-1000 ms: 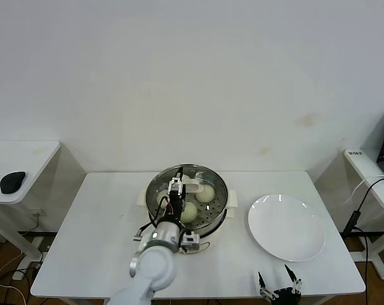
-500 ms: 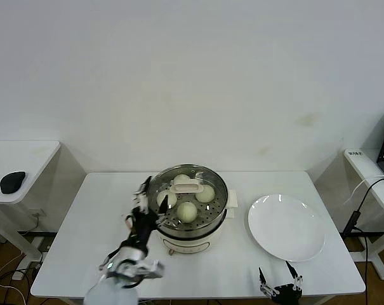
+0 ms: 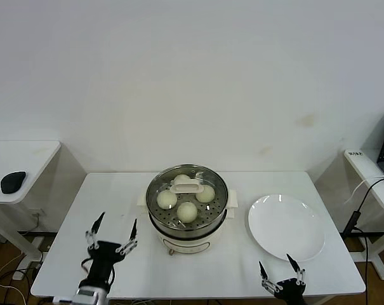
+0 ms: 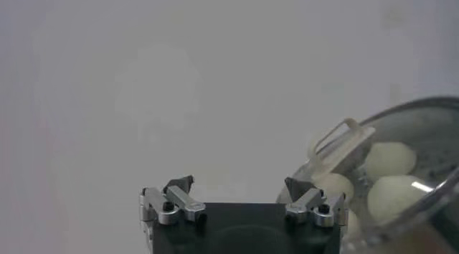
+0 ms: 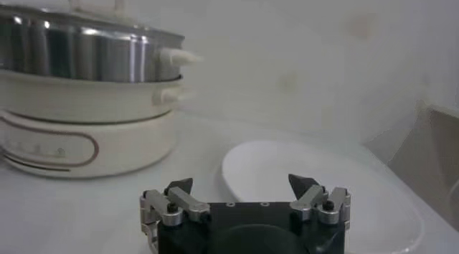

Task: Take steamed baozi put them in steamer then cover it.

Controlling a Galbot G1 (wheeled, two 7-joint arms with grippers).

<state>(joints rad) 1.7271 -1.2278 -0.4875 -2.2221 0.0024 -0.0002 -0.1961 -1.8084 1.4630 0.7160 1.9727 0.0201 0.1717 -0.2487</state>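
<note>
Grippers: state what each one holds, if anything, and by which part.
Nothing is held. The left gripper and right gripper are both open and empty.

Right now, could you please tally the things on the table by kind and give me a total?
Steamed baozi, under the glass: 4
Steamer: 1
Cover, on the steamer: 1
White plate, empty: 1
Total: 7

A bare white wall (image 3: 192, 76), plain white height-adjustable desks (image 3: 20, 159) and a trailing cable (image 3: 363, 203) are suggesting a lab or office room rather than a kitchen.
</note>
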